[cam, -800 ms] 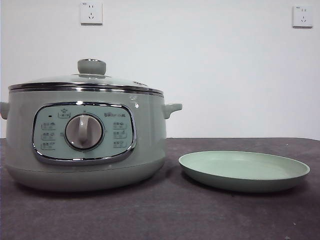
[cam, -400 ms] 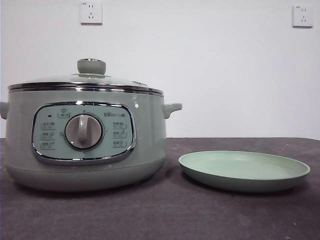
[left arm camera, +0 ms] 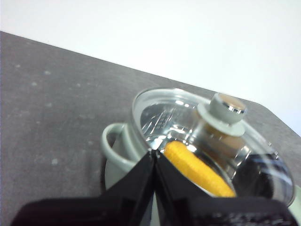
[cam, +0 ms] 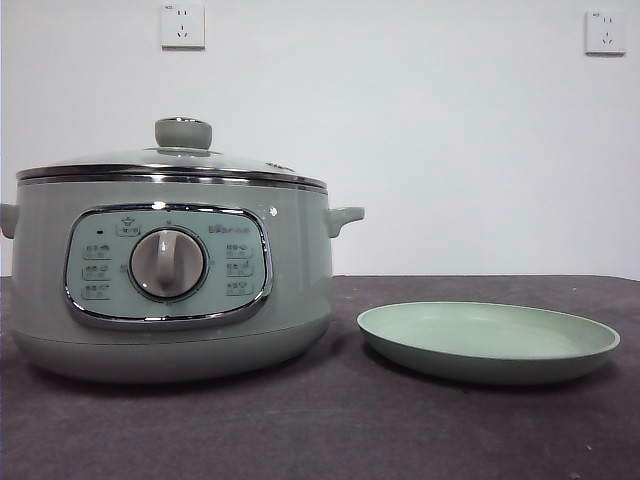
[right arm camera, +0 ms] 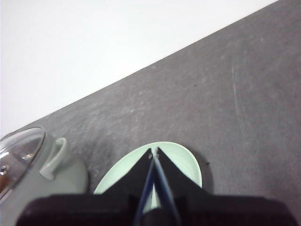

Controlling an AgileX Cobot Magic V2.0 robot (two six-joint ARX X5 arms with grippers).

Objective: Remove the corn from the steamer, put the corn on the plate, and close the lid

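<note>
I am judging that nothing of the task is done yet: the lid [cam: 170, 160] is sitting square on the steamer [cam: 170, 290], and the plate [cam: 488, 343] is lying bare just beside it, toward the table's [cam: 330, 430] right edge as the front view shows it. So I am looking at the very first step, getting the lid off, and the next move is calling for one arm to come down over the knob [cam: 183, 132], spread its jaws wide enough to take it, close on it and lift straight up so the chrome rim clears the pot. The left gripper [left arm camera: 154, 153] is hanging above and to one side of the steamer with its two jaws pressed together at the tips, holding nothing; through the glass I am seeing the corn [left arm camera: 197, 170] lying inside the pot, its near end showing just past those tips but under the lid, so nothing is touching it. The knob is standing well apart from the jaws, farther across the lid. The right gripper [right arm camera: 154, 151] is waiting over the plate, jaws likewise pressed shut and empty, with the steamer's side handle [right arm camera: 55, 156] near the edge of its view. Neither arm is showing in the front view.
</note>
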